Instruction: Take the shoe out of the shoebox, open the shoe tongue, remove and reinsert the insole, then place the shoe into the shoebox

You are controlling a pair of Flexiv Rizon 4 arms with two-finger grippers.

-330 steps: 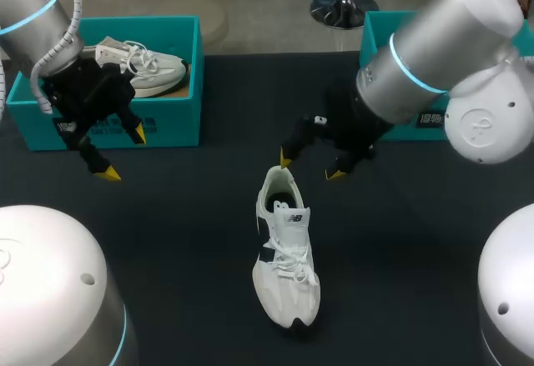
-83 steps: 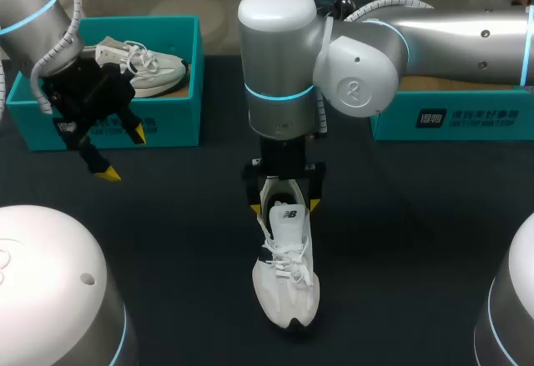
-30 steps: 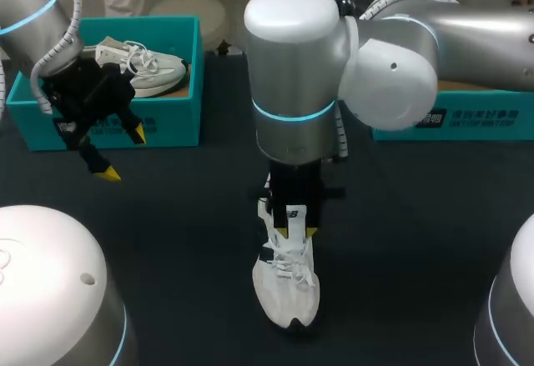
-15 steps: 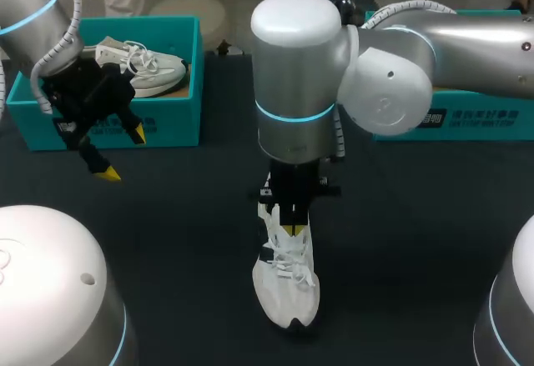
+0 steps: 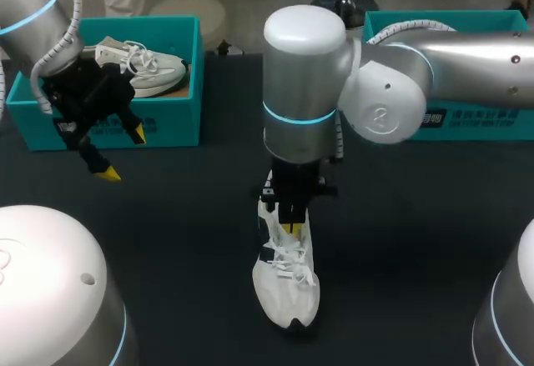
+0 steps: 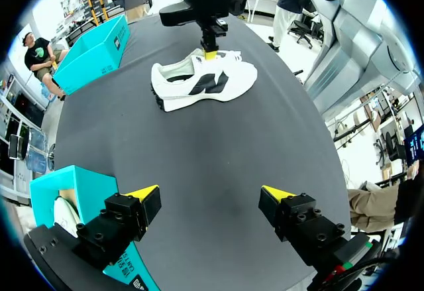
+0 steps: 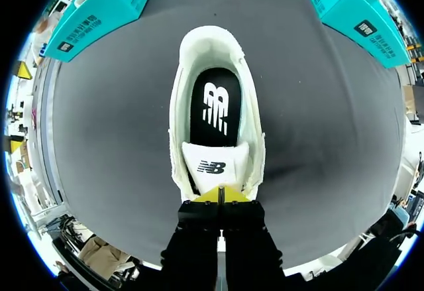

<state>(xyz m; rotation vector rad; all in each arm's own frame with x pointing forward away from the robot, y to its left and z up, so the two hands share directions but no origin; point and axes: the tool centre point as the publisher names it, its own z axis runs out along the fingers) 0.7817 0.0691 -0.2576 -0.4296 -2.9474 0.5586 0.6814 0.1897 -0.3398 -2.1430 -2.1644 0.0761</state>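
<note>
A white shoe [image 5: 286,287] lies on the dark table in the middle, toe toward me. Its black insole [image 7: 215,109] shows in the opening, behind the white tongue [image 7: 213,166]. My right gripper [image 5: 289,228] points straight down, shut, its joined yellow tips [image 7: 219,193] against the tongue's lower edge where the laces start. I cannot see anything pinched between them. My left gripper [image 5: 123,154] hangs open and empty in front of the left teal shoebox [image 5: 125,120]. In the left wrist view the shoe [image 6: 205,85] and the right gripper [image 6: 211,55] lie far ahead of the left gripper [image 6: 211,193].
A second white shoe [image 5: 142,66] lies in the left shoebox. Another teal shoebox [image 5: 467,120] stands at the back right, partly behind my right arm. In the right wrist view both boxes [image 7: 106,12] [image 7: 351,9] flank the table beyond the heel.
The right gripper's tips were apart over the tongue a second ago and have come together. The right arm's upper part has shifted slightly to the right. The left arm has not moved.
</note>
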